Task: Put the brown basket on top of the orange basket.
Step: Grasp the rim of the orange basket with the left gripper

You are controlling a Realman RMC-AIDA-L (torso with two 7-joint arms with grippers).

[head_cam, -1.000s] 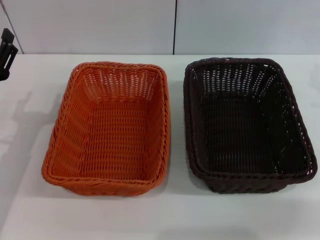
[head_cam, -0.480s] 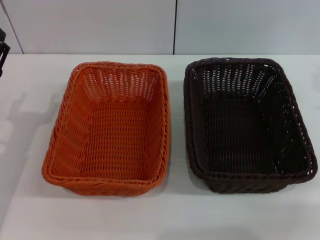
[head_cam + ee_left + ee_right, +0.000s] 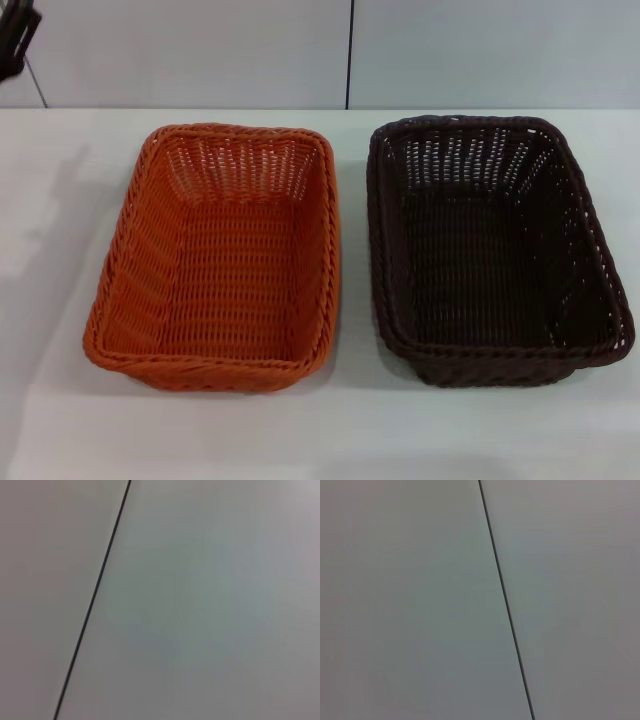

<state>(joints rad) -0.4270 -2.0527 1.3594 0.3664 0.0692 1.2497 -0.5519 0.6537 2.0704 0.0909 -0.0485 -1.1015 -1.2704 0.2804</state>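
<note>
The orange basket [image 3: 220, 255] sits on the white table at the left in the head view, open side up and empty. The brown basket [image 3: 490, 250] sits beside it at the right, a small gap between them, also open side up and empty. A dark piece of my left gripper [image 3: 15, 40] shows at the far top left corner, high above the table and well away from both baskets. My right gripper is out of view. Both wrist views show only a pale wall with a dark seam.
The white table [image 3: 320, 430] runs around both baskets, with a bare strip in front and at the far left. A pale panelled wall [image 3: 350, 50] with a vertical seam stands behind the table.
My left gripper has risen at the far left edge, from beside the table's back line up to the top corner. The baskets have not moved.
</note>
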